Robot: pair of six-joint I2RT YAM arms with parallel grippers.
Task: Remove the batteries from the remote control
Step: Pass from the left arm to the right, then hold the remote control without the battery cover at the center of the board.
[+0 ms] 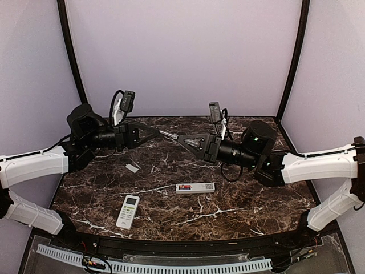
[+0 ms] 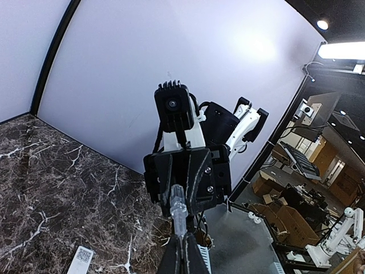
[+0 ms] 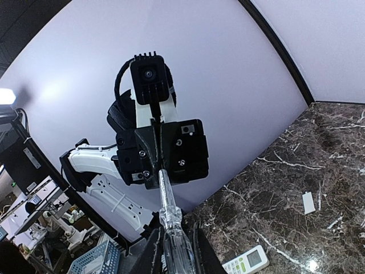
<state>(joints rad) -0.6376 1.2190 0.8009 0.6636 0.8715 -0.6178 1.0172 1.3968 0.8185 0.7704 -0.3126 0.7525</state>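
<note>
A slim remote control (image 1: 195, 187) lies at mid-table with its back open, and a red battery (image 1: 183, 187) shows in its left end. Above the table's far side, my two grippers face each other with a clear-handled screwdriver (image 1: 170, 135) bridging them. My left gripper (image 1: 155, 132) (image 2: 182, 244) is shut on the screwdriver's thin shaft (image 2: 178, 212). My right gripper (image 1: 182, 139) (image 3: 175, 238) has its fingers closing in on both sides of the clear handle (image 3: 178, 248). Neither gripper is near the remote control.
A white air-conditioner remote (image 1: 128, 211) (image 3: 246, 261) lies at the front left. A small flat white cover (image 1: 133, 167) (image 3: 308, 202) rests left of centre. Purple walls close the table at the back and sides.
</note>
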